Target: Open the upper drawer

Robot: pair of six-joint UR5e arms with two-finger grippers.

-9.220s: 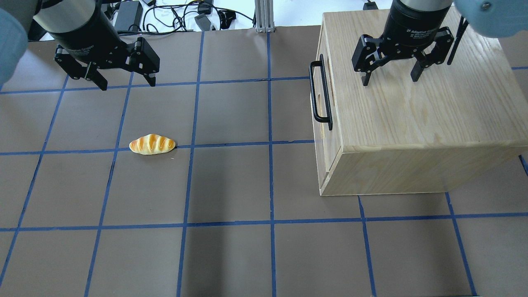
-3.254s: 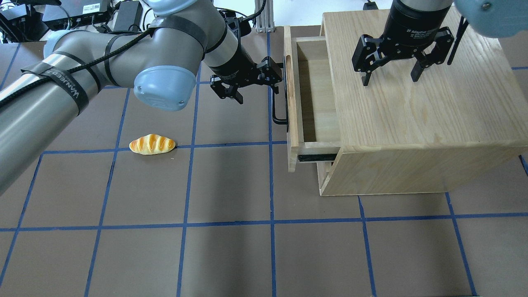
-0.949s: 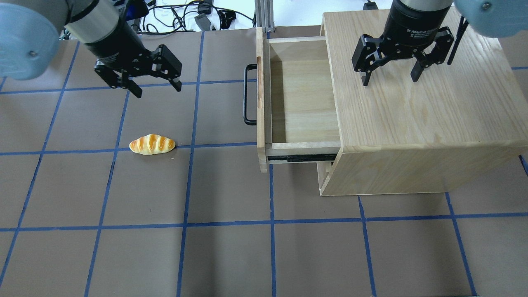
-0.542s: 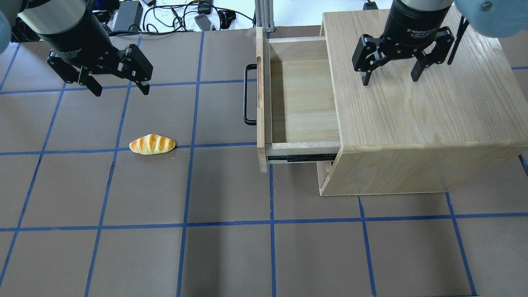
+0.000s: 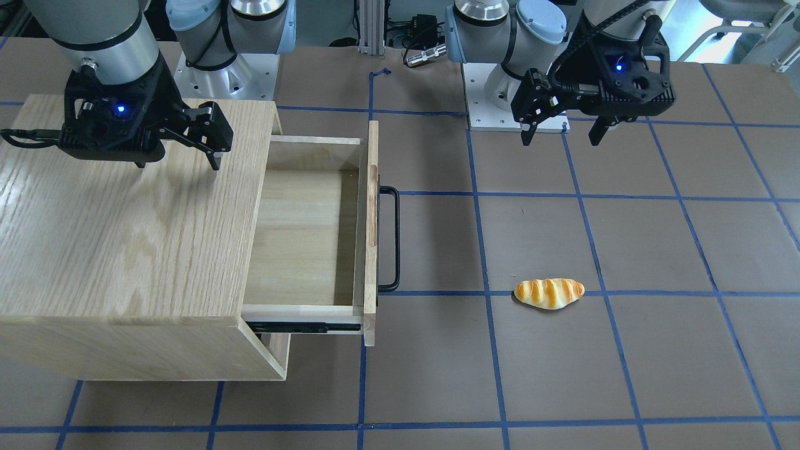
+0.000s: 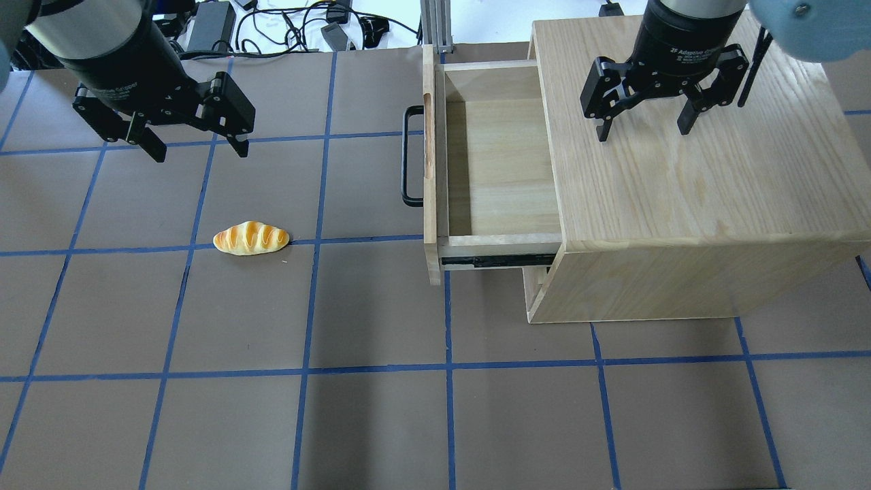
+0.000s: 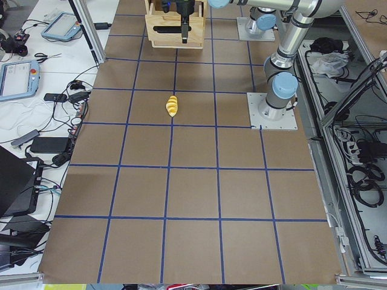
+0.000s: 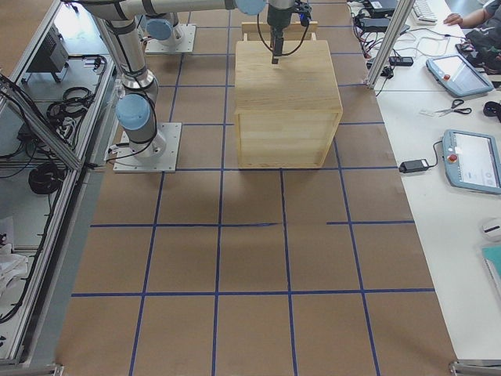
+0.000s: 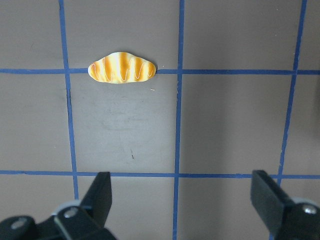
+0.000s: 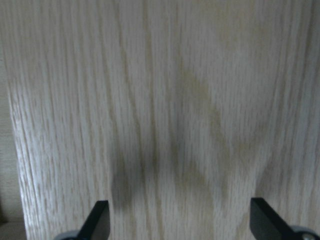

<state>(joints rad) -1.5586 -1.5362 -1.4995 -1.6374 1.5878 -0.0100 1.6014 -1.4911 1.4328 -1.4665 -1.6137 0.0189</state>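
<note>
The upper drawer [image 6: 500,163] stands pulled far out of the oak-grain cabinet [image 6: 694,184], empty inside. Its front panel carries a black bar handle [image 6: 406,156] and an oblong slot; it also shows in the front-facing view [image 5: 312,237] with the handle [image 5: 392,240]. My left gripper [image 6: 197,144] is open and empty over the bare table, far left of the handle; it shows in the front-facing view [image 5: 560,132] too. My right gripper [image 6: 643,129] is open and empty above the cabinet top.
A toy bread roll [image 6: 251,239] lies on the brown table, left of the drawer and in front of my left gripper; the left wrist view shows it [image 9: 122,68]. Blue tape lines grid the table. Cables and boxes lie behind the back edge.
The drawer went from shut to pulled far out by my left gripper. My left gripper has since let go of the handle and moved back to the far left. The right arm has not moved.
</note>
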